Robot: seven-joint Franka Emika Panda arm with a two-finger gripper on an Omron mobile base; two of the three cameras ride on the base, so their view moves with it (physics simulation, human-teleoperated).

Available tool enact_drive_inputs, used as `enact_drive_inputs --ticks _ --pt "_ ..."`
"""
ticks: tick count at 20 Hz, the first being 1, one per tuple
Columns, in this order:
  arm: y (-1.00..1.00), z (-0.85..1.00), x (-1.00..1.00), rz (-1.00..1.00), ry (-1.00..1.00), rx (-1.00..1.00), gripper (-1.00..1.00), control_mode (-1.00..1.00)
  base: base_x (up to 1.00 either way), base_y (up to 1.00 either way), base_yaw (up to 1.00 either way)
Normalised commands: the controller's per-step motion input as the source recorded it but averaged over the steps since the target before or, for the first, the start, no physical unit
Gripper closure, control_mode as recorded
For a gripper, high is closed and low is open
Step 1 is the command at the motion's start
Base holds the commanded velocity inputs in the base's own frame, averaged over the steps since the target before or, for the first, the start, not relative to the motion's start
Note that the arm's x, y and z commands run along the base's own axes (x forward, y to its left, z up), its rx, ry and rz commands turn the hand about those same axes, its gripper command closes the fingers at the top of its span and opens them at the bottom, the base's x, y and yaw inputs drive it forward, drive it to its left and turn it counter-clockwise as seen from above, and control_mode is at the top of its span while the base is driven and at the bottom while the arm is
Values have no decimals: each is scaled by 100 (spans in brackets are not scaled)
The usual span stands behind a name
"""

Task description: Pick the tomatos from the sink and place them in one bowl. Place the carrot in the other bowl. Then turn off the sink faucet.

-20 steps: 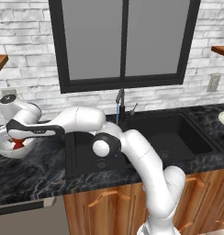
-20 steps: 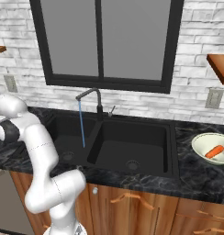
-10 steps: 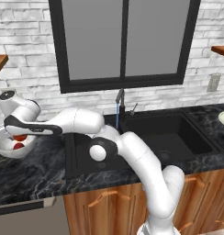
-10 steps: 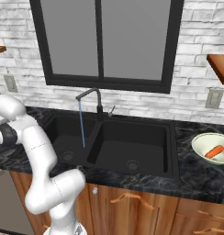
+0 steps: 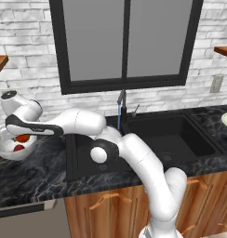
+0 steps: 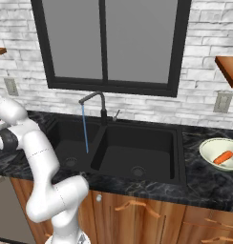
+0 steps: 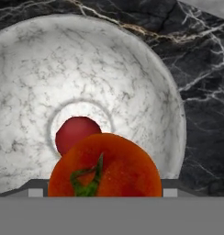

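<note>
Raised a little since the earlier frames, the orange-red tomato (image 7: 104, 165) hangs above the grey bowl (image 7: 146, 87), over the red tomato (image 7: 75, 132) on its bottom. It looks smooth, round and soft-skinned, so light pressure across its widest part suits it. The gripper (image 5: 15, 138) seems closed on it, fingers hidden. Carrot (image 6: 223, 157) lies in the cream bowl (image 6: 206, 153); faucet (image 6: 92, 99) runs.
</note>
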Motion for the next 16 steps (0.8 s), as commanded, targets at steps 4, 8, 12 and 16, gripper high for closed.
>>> enact_drive_inputs --ticks 4,8,12,16 --pt "0 -8 0 0 0 5 100 -100 0 0 0" --pt "1 0 0 0 0 2 -100 -100 0 0 0" --pt "0 0 0 0 0 1 -100 -100 0 0 0" --pt "5 0 0 0 -1 0 -100 -100 0 0 0"
